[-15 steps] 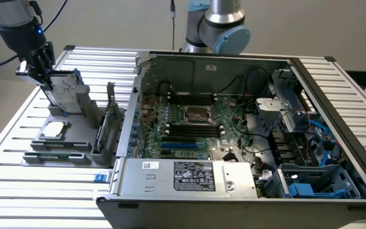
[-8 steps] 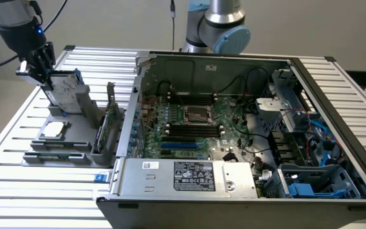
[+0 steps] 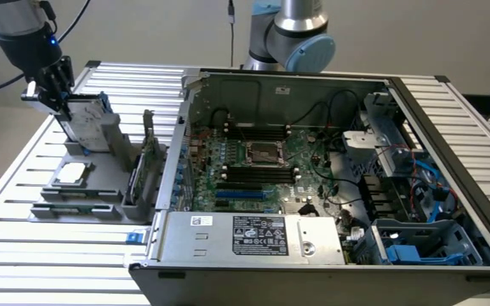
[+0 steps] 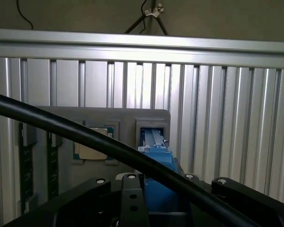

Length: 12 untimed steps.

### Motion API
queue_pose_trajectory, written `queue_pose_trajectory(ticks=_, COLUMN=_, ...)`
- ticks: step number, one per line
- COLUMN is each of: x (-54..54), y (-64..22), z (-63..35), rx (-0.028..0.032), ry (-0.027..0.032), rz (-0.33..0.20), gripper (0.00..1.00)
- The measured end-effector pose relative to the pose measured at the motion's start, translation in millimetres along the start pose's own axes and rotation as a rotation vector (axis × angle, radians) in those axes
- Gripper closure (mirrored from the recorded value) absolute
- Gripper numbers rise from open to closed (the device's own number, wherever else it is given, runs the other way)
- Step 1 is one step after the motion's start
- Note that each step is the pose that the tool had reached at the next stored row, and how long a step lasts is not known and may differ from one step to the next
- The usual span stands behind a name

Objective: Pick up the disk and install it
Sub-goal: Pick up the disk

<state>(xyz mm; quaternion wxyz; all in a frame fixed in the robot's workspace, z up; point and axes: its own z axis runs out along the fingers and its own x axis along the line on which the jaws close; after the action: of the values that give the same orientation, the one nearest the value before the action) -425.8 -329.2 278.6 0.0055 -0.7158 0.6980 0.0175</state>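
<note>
At the exterior view's far left, the gripper [image 3: 61, 101] clamps the disk [image 3: 89, 124] by its top edge. The disk's long axis is upright, straight below the gripper and over the holder [image 3: 104, 172], with the case [image 3: 254, 236] well to the right.

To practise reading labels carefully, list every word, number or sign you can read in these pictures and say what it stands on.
No text can be read.
Power supply label: print and marks, too small to read.
Small white sticker beside it: too small.
Disk, white label: blurred.
</note>
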Motion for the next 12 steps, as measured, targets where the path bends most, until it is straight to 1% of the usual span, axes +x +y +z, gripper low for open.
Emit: queue_pose_trajectory(ticks=12, x=0.0, y=0.0, z=0.0, rx=0.0002, ry=-0.0001, rz=0.000, gripper=0.67)
